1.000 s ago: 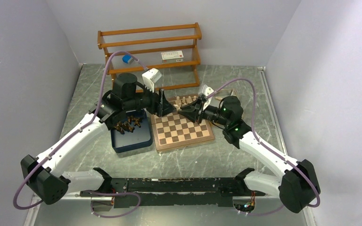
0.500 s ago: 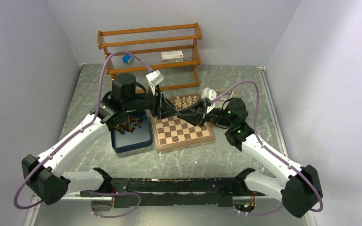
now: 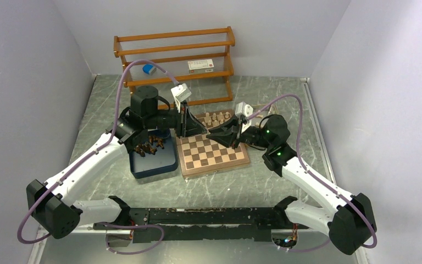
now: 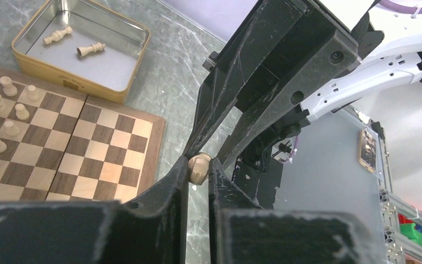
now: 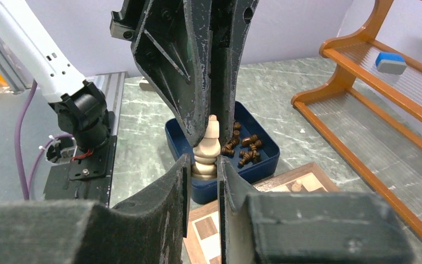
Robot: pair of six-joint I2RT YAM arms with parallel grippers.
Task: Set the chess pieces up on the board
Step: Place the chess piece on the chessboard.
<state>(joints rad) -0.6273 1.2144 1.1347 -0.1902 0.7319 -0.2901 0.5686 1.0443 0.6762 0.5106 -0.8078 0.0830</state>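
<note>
1 cream piece (image 5: 206, 153) | left jaws pinch top | right jaws pinch base

right gripper (image 5: 203, 165) and left gripper (image 5: 209, 130) both pinch a cream piece (image 5: 206, 151), perhaps a bishop.

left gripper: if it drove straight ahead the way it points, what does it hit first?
The right gripper. It sits nose to nose with the left gripper, both pinching the same cream piece, so there looks to be no free travel ahead.

Left wrist view hides most of the cream chess piece (image 4: 199, 168).
</note>
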